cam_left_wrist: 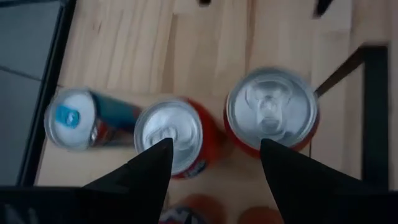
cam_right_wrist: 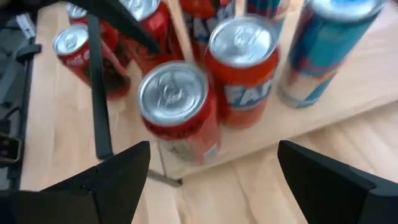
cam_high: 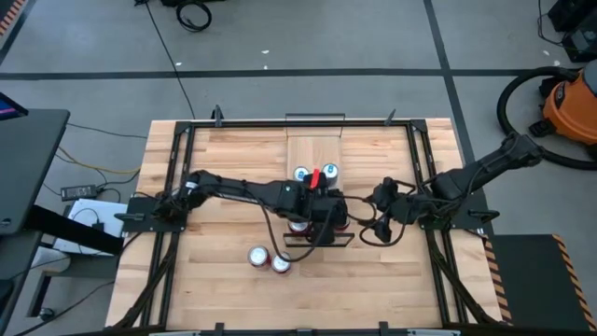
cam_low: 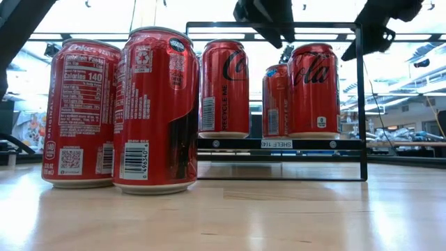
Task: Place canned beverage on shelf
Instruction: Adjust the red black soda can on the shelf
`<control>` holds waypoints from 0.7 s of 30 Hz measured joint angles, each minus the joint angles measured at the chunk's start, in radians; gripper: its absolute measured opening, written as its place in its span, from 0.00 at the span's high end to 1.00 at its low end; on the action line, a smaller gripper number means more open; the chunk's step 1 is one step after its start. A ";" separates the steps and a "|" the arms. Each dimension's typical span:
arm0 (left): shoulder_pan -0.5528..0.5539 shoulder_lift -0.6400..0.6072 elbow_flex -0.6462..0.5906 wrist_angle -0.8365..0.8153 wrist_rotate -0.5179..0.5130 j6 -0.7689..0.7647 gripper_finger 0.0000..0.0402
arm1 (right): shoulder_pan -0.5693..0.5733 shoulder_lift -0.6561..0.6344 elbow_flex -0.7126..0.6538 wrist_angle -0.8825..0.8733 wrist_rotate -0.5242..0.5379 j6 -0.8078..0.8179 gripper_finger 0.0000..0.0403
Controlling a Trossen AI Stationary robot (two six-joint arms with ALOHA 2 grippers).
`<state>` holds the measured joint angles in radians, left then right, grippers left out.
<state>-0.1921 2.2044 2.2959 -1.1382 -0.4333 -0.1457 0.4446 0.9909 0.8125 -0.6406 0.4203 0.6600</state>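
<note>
While both arms reach in over the middle of the table, the shelf (cam_low: 279, 143) sits there as a thin light-wood board with black wire rails at its short ends, and cans already stand on it. From the low view, three cans show upright on the board: a red cola can on the left (cam_low: 224, 87), another on the right (cam_low: 313, 90), and an orange can farther back between them. From the right wrist view, a red can with a silver top (cam_right_wrist: 177, 112) stands near the board's edge, just beside an orange can (cam_right_wrist: 244, 78), and a blue can (cam_right_wrist: 323, 53) stands close by on the same board. The left gripper (cam_left_wrist: 214, 165) hangs above the shelf and looks down at a slant; its two dark fingers (cam_left_wrist: 149, 171) are spread wide and hold nothing, with two silver can tops right under them and a blue-topped can (cam_left_wrist: 71, 118) off to one side. The right gripper (cam_right_wrist: 214, 174) is just beside the shelf, pointing at the cans, and its fingers are also far apart and empty. Two more red cans (cam_high: 268, 259) stand together on the wooden table (cam_high: 224, 159), off the shelf and nearer the front edge; in the low view they are the big pair close to the camera. An orange vacuum (cam_high: 574, 103) sits on the grey floor past the table's right side.
</note>
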 joint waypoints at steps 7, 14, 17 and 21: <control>-0.005 0.016 -0.002 -0.025 -0.045 -0.050 0.37 | -0.003 0.014 -0.085 0.124 -0.024 0.004 0.10; -0.009 0.016 -0.001 -0.006 -0.044 -0.051 0.37 | -0.027 0.040 -0.117 0.157 -0.003 0.000 0.10; -0.009 0.016 -0.001 -0.005 -0.043 -0.050 0.37 | -0.047 0.040 -0.141 0.187 -0.003 -0.006 0.10; -0.008 0.016 -0.001 0.002 -0.044 -0.050 0.37 | -0.068 0.040 -0.147 0.198 -0.020 -0.006 0.10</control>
<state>-0.2003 2.2200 2.2948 -1.1366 -0.4768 -0.1959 0.3766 1.0313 0.6655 -0.4425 0.3999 0.6537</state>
